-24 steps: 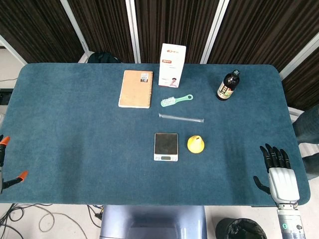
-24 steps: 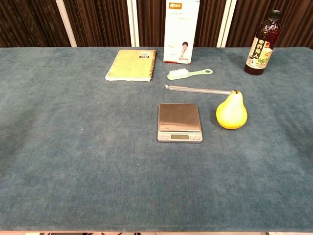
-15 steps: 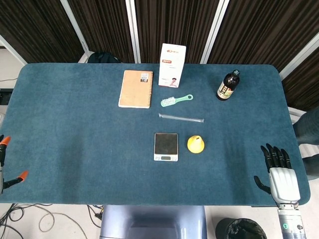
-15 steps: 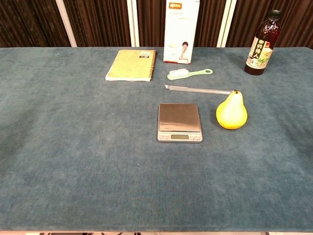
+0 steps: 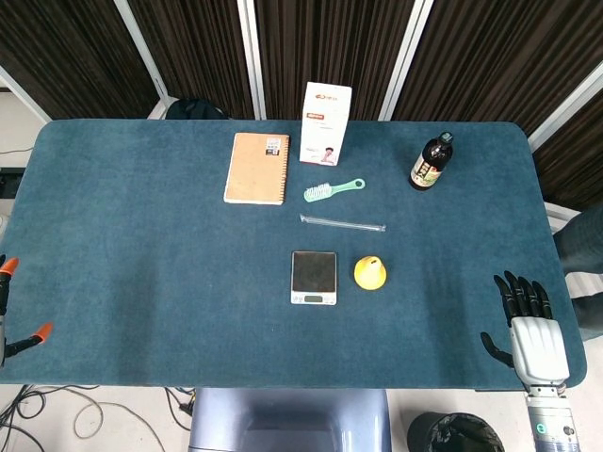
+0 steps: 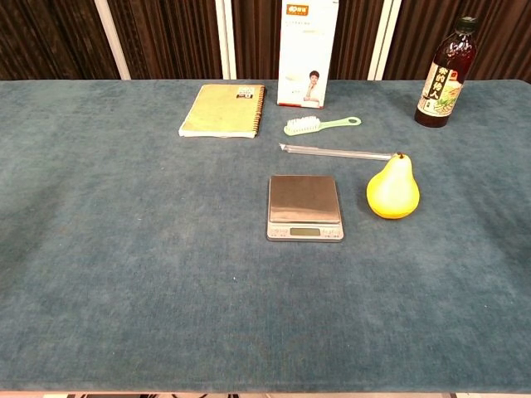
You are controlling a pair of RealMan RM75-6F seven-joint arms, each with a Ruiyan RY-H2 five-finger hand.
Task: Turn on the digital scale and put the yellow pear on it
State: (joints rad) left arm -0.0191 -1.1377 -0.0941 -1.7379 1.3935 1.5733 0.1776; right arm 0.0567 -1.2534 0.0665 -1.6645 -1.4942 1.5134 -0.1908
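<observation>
At the near right corner of the worktop (image 5: 113, 282), the right hand (image 5: 533, 330) has stayed still since a moment ago; its fingers (image 5: 516, 294) are spread and grasp nothing. That stillness leaves the task unstarted, so the reach to the scale is probably still to come. The left hand shows only in the head view; its orange-tipped fingers (image 5: 8, 267) sit at the near left edge. Mid-worktop, the digital scale (image 6: 304, 206) rests flat, with the yellow pear (image 6: 393, 189) upright just beside it toward the right edge, apart from the platform. The scale's display is too small to tell whether it is lit. Beyond lie a clear tube (image 6: 334, 152), a green brush (image 6: 320, 125), a notebook (image 6: 221, 110), a white box (image 6: 308, 51) and a dark bottle (image 6: 449, 73).
</observation>
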